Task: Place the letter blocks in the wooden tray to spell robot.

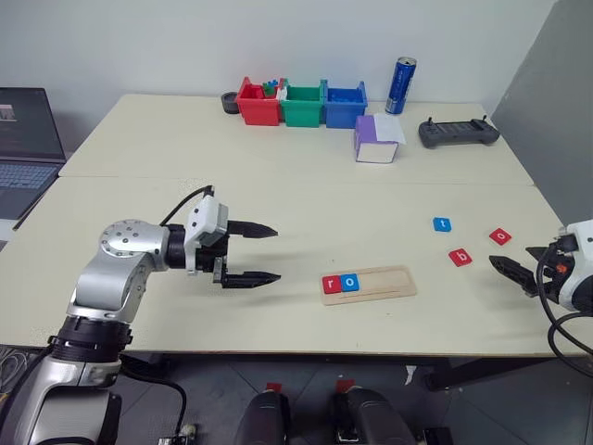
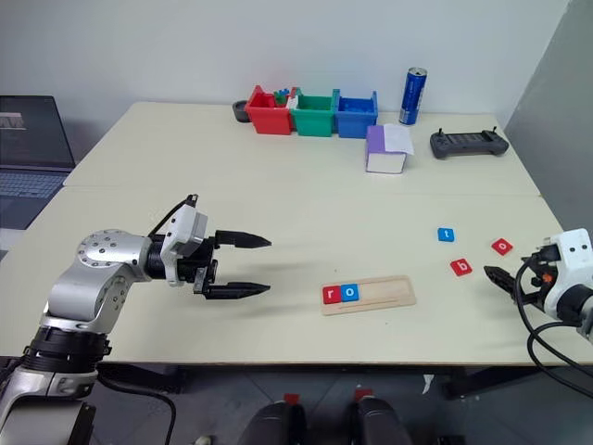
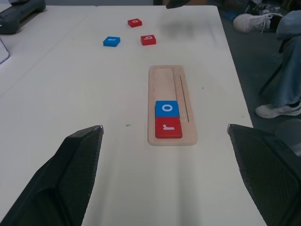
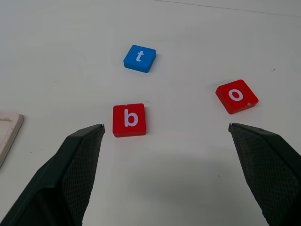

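The wooden tray (image 1: 384,281) lies near the table's front edge. At its left end sit a red r block (image 1: 332,285) and a blue o block (image 1: 349,282), side by side. Three loose letter blocks lie on the table to the tray's right: a blue t (image 4: 139,58), a red b (image 4: 129,119) and a red o (image 4: 236,96). My left gripper (image 1: 276,253) hovers open left of the tray, pointing at it, with nothing between its fingers. Over the table's right edge my right gripper (image 1: 510,256) is open and empty, pointing at the loose blocks from just short of the b.
Red (image 1: 258,104), green (image 1: 302,105) and blue (image 1: 345,105) bins stand at the back beside a blue can (image 1: 400,85). A purple-and-white box (image 1: 377,139) and a black controller (image 1: 458,132) lie at the back right. A laptop (image 1: 28,153) sits far left. A person's legs (image 3: 284,70) are beside the table.
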### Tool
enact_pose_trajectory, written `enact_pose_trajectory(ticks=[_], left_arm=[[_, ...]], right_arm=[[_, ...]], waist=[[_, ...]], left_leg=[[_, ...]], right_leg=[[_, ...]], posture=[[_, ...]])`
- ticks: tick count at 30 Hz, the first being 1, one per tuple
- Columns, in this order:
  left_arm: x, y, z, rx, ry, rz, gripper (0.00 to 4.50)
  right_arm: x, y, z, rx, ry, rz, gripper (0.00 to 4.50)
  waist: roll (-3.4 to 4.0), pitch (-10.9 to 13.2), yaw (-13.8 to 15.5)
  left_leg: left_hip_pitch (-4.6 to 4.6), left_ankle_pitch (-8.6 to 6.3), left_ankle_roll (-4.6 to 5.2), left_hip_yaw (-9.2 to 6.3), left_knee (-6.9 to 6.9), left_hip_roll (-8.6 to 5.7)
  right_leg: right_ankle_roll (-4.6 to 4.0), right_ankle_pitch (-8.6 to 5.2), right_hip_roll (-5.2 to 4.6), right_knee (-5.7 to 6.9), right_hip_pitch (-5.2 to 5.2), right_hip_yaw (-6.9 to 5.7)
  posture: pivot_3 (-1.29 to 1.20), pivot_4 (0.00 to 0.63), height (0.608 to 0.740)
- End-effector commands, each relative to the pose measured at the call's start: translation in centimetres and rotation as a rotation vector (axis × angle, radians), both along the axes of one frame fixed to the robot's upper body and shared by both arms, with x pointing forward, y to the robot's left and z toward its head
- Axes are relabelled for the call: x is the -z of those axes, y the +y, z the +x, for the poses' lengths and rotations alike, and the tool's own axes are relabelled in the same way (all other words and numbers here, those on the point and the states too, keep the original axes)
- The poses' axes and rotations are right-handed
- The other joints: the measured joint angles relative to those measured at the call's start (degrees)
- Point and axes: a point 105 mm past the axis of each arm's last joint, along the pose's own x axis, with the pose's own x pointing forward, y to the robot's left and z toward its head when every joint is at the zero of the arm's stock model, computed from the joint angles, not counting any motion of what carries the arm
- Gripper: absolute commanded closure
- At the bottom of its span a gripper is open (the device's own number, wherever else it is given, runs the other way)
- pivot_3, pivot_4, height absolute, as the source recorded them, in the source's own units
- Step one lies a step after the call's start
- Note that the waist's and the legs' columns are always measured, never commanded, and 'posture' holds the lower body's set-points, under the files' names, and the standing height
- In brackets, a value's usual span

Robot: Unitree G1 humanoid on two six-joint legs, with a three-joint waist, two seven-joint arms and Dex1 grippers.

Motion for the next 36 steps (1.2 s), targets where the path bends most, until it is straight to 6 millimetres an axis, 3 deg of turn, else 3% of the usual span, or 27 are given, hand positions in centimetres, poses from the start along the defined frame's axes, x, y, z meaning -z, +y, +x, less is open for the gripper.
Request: enact_pose_trajectory(ticks=[1, 17, 36], left_arm=[[-0.9, 0.3, -0.2, -0.001, -0.05, 0.013, 0.02], [0.0, 0.3, -1.2, -0.003, -0.073, 0.03, 0.02], [0.3, -1.0, -2.3, 0.019, -0.04, -0.069, 0.02]], right_arm=[[-0.8, 0.1, 0.3, 0.013, -0.013, -0.011, 0.0], [-0.2, 2.7, 0.8, -0.09, -0.031, 0.045, 0.0], [0.8, 2.6, 1.6, -0.072, -0.013, 0.031, 0.0]], waist=[[0.0, 0.0, 0.04], [0.0, 0.0, 0.04], [0.01, -0.01, 0.02]], left_leg=[[0.0, 0.0, 0.0, 0.0, 0.0, 0.0], [0.0, 0.0, 0.0, 0.01, -0.01, 0.0], [0.0, 0.0, 0.0, 0.02, -0.01, 0.0]], right_leg=[[0.0, 0.0, 0.0, -0.01, 0.0, -0.01], [0.0, 0.0, 0.0, -0.02, 0.0, 0.01], [0.0, 0.0, 0.0, -0.01, -0.01, 0.02]], posture=[[0.0, 0.15, 0.74], [0.0, 0.15, 0.74], [0.0, 0.15, 0.74]])
